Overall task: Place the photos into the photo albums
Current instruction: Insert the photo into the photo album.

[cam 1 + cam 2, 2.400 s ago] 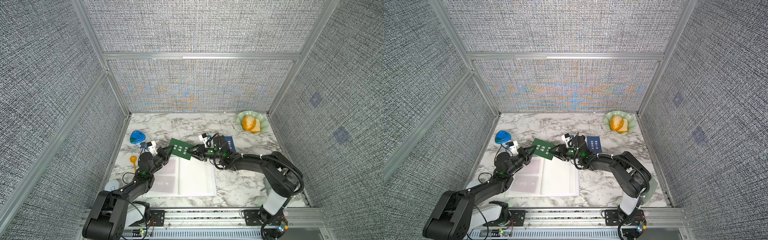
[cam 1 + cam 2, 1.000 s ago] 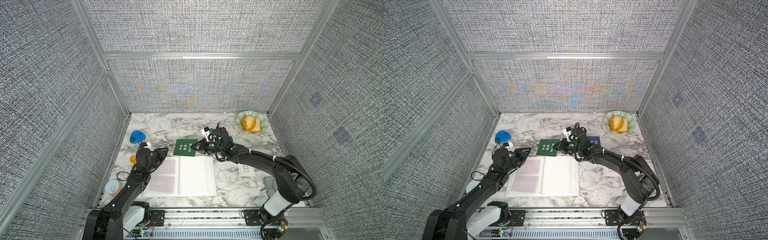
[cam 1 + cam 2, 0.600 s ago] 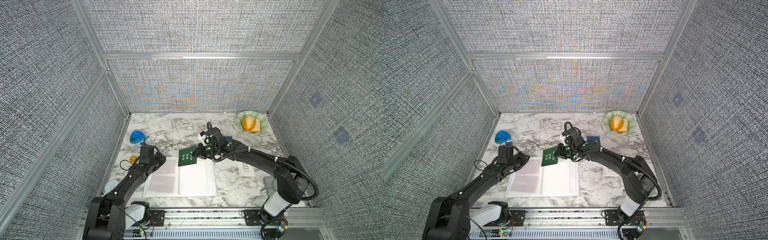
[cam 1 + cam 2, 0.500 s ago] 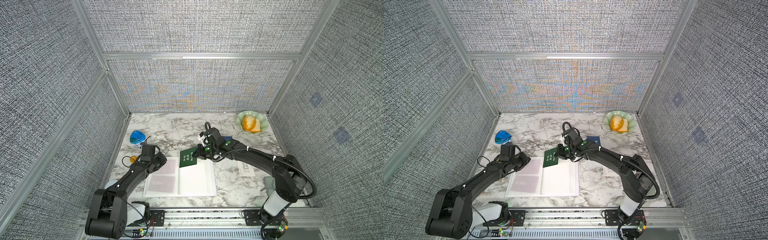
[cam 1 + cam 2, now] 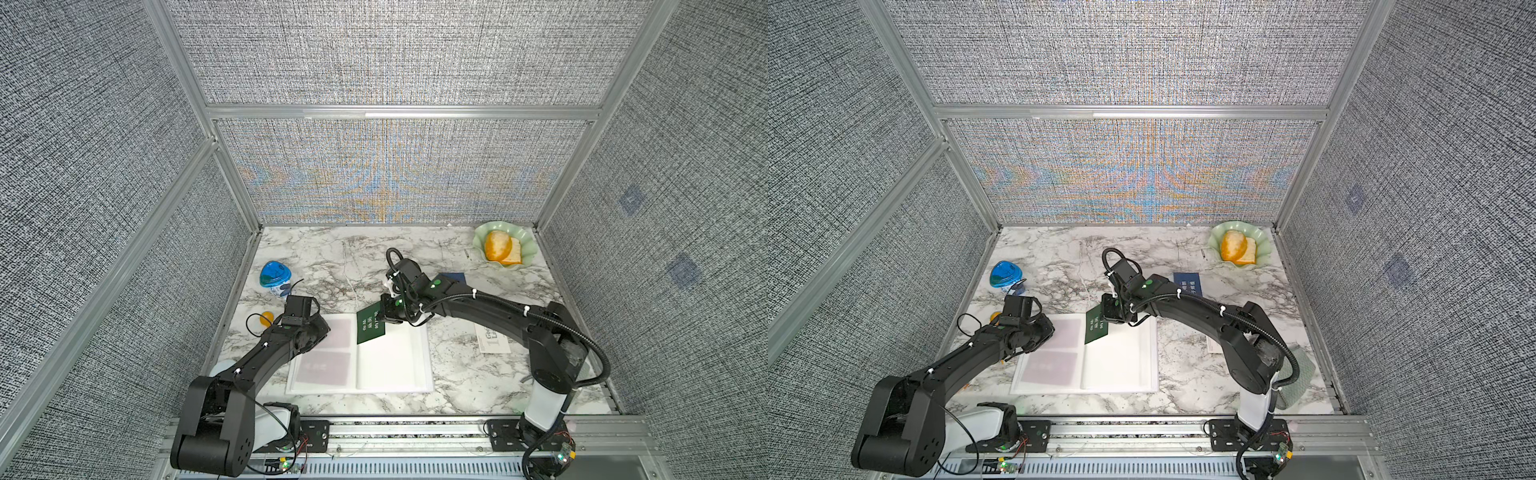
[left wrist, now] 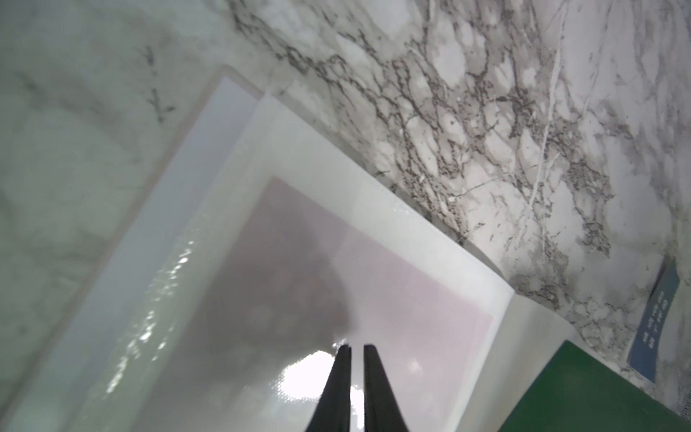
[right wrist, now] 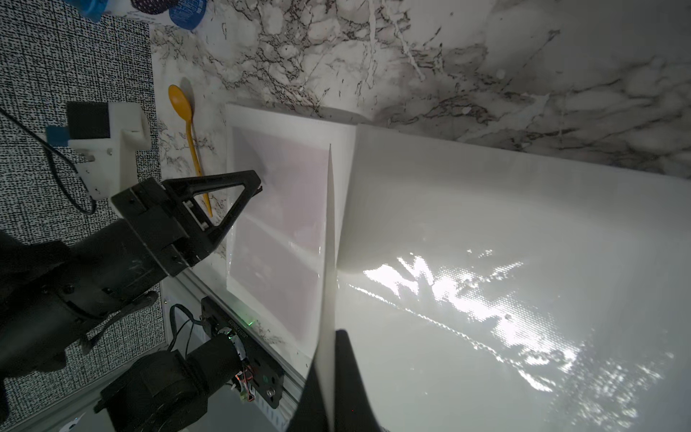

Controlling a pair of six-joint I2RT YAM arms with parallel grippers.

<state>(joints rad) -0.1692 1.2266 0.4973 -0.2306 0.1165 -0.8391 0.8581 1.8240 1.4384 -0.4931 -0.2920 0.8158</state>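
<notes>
- While the right claw [image 5: 383, 318] pinches the green card [image 5: 370, 329] by its far corner, the card hangs tilted over the album [image 5: 395, 365], across the spine and the far part of the bare right page.
- Its long axis runs from that claw leftward toward the spine, so the free short edge leads; I judge that this edge must find the right page's pocket.
- Just across the spine, the left claw [image 6: 355, 349] sits low over the left page, tips almost pressed together with only a slit between them; whether it nips the sleeve I cannot tell.
- That page shows two pinkish cards [image 5: 325, 366] under film.
- On the counter [image 5: 332, 257], a blue card [image 5: 1187, 286] and a white card [image 5: 492, 338] lie nearer the right arm.
</notes>
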